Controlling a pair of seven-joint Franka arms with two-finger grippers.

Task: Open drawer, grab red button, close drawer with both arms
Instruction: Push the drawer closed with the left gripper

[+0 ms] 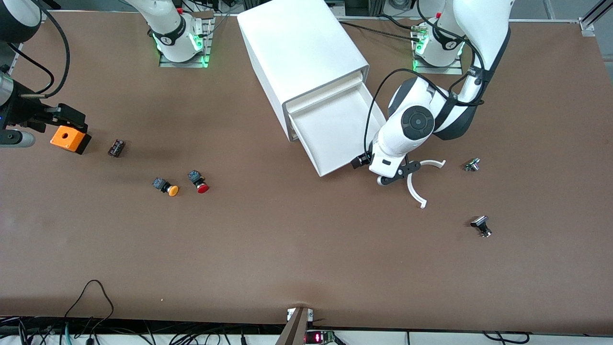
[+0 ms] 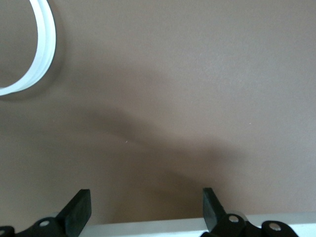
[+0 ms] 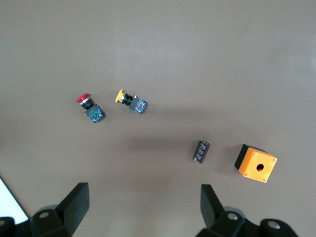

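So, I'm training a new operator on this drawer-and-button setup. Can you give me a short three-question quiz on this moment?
1. True or false: the drawer of the cabinet is pulled out.
2. Which lies nearer the cabinet: A) the button with the red cap, B) the orange-capped button, C) the orange box?
3. Fill in: the left gripper is beside the drawer's front corner, over bare table, with its fingers ____; the right gripper is high over the small parts, holding ____.

Key
1. True; the tray shows nothing inside.
2. A.
3. open; nothing, and it is open too.
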